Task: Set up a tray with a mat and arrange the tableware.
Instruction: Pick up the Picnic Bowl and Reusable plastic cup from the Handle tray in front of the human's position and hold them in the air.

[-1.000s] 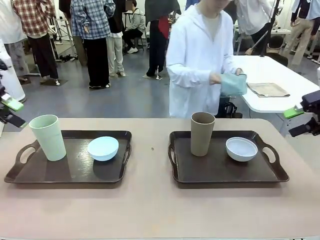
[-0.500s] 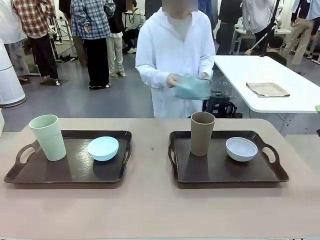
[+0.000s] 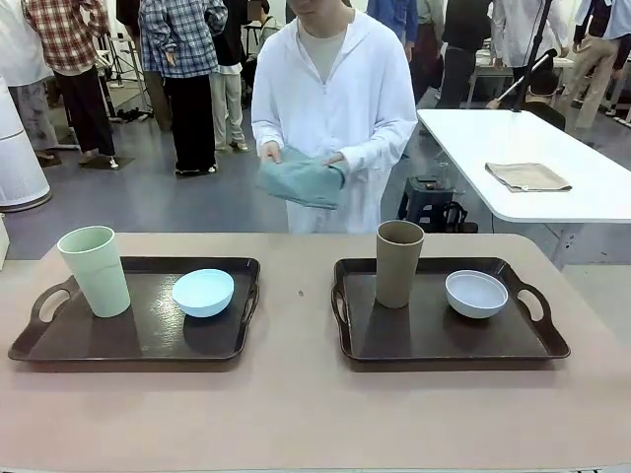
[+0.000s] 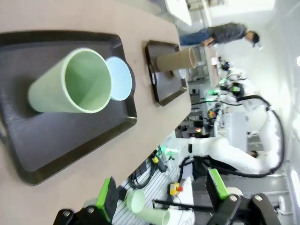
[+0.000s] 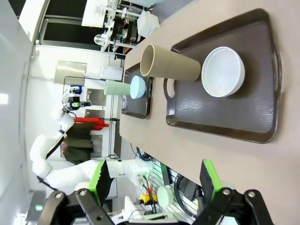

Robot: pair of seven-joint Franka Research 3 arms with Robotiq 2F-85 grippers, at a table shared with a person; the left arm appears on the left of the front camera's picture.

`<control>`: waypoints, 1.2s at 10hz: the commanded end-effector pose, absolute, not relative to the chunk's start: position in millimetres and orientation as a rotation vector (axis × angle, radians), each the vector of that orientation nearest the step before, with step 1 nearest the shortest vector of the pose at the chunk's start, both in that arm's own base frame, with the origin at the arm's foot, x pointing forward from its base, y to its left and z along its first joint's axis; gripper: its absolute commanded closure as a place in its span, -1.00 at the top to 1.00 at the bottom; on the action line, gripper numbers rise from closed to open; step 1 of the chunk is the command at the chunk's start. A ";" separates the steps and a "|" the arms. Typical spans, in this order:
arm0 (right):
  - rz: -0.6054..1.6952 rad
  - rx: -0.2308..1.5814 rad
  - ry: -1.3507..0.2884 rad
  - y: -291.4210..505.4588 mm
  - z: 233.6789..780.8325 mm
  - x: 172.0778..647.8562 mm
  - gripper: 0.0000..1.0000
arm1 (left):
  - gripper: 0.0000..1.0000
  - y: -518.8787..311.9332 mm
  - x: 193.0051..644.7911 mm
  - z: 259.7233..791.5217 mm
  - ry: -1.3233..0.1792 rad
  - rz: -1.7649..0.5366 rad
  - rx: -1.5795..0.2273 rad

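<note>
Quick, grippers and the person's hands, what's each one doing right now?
Left gripper: open, holding nothing.
Right gripper: open, holding nothing.
Person's hands: holding a folded teal mat.

Inspection is finding no legible text, label, brand, number or sign. The pale green cup [image 3: 95, 271], brown cup [image 3: 398, 264], light blue bowl [image 3: 203, 292], white bowl [image 3: 476, 293], left tray [image 3: 128, 357] and right tray [image 3: 454, 355] are presenting plain surfaces. In the left wrist view, a yellow button box [image 4: 174, 188] at five o'clock is appearing too small to read.

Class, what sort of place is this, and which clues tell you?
Probably a robotics lab or workshop hall: a white robot arm is mounted by the table, a person in a white coat stands across it, and other people stand around behind.
</note>
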State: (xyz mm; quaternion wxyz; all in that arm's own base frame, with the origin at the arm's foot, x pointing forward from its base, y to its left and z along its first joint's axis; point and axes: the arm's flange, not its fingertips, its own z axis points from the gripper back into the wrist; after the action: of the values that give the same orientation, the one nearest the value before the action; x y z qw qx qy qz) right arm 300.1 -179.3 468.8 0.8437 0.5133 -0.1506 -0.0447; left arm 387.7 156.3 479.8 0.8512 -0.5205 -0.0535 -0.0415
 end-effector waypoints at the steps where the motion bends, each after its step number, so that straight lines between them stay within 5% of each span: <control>1: -0.107 1.091 -0.328 -182.7 470.9 297.4 1.00 | 1.00 163.1 384.1 480.0 -0.121 -0.076 -1.107; 12: -0.107 1.091 -0.328 -182.7 470.9 297.4 1.00 | 1.00 163.1 384.1 480.0 -0.121 -0.076 -1.107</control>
State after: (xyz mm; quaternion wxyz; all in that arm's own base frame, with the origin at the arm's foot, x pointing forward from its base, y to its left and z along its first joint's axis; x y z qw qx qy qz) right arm 297.2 -182.8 469.6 0.8452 0.5095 -0.1531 -0.0512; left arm 385.2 162.0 479.3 0.8512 -0.5206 -0.0563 -0.0351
